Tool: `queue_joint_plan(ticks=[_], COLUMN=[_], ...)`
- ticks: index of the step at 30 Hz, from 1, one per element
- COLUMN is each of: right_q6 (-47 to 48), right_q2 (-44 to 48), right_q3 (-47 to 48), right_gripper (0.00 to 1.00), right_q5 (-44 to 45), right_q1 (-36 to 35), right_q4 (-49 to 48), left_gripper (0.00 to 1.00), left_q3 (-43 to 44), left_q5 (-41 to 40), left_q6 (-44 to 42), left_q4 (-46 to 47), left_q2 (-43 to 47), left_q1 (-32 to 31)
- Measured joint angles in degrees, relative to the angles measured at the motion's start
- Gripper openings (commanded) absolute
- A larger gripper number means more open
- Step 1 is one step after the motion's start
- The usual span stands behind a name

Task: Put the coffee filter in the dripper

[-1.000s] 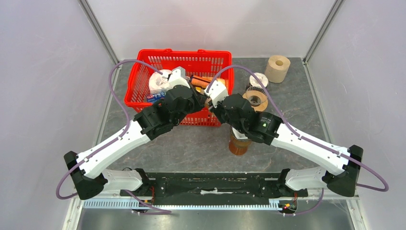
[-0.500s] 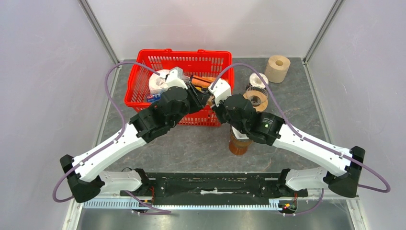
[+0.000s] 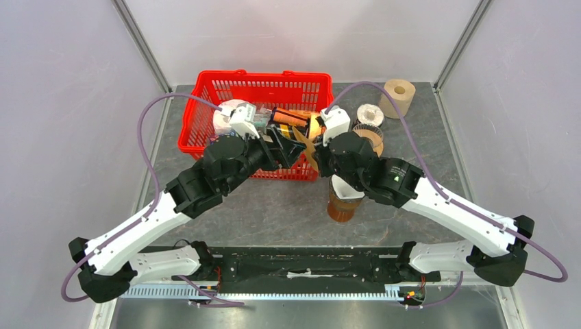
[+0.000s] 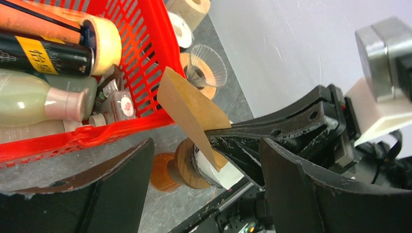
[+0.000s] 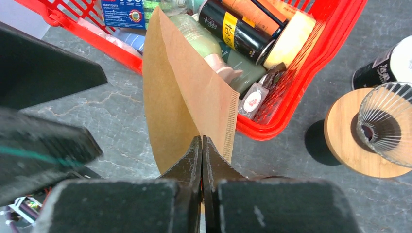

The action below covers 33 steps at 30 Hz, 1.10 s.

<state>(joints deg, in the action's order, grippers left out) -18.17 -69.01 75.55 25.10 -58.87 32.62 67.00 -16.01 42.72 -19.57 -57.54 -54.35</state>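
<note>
Our right tool (image 5: pixel 201 145) pinches the lower edge of the coffee filter (image 5: pixel 180 107) between two black fingers pressed together. The filter is a flat, folded cone of brown paper with a crimped seam down one side. Its long axis runs from the tips toward the red plastic basket (image 5: pixel 311 63), above the grey stone-patterned counter (image 5: pixel 97 111). Our left tool (image 4: pixel 206 145) stands spread wide beside the filter, gripping nothing. The dripper (image 5: pixel 384 128), a ribbed clear glass cone in a round wooden collar, sits upright on the counter. It lies to the right of the filter, just beside the basket's corner, mouth upward. We judge the right arm the nearer.
</note>
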Motion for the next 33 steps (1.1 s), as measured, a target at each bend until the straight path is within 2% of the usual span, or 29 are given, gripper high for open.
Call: queue_joint_plan(ticks=[3, 10, 15, 20, 28, 30, 33], right_q6=[-2.3, -5.1, -5.8, -6.2, -6.4, -6.4, -6.6], right_q2=[0.0, 0.0, 0.0, 0.1, 0.7, 0.7, 0.7], right_q3=[1.0, 1.9, 1.9, 1.9, 1.9, 1.9, 1.9], right_gripper=[0.0, 0.0, 0.0, 0.0, 0.0, 0.0, 0.0], right_q5=[-0.6, -1.0, -2.2, -2.8, -3.7, -3.8, -3.9], right_q1=[0.2, 0.2, 0.2, 0.2, 0.2, 0.2, 0.2], right_q4=[2.1, 4.1, 4.3, 4.3, 4.2, 4.2, 3.9], left_gripper=[0.85, 0.76, 0.54, 0.5, 0.45, 0.4, 0.27], left_q3=[0.0, -0.1, -0.2, -1.1, -1.8, -1.8, -1.8], left_q5=[1.1, -2.3, -7.4, -12.3, -13.9, -13.9, -13.8], left_q6=[-1.2, -1.9, -1.5, -0.2, 0.7, 0.9, 1.2], left_q4=[0.0, -0.4, -1.0, -0.9, 0.0, 0.3, 1.0], left_q2=[-1.0, -4.8, -5.9, -6.1, -6.9, -7.3, -7.9], left_q1=[-0.7, -3.7, -4.9, -5.3, -5.4, -5.4, -5.4])
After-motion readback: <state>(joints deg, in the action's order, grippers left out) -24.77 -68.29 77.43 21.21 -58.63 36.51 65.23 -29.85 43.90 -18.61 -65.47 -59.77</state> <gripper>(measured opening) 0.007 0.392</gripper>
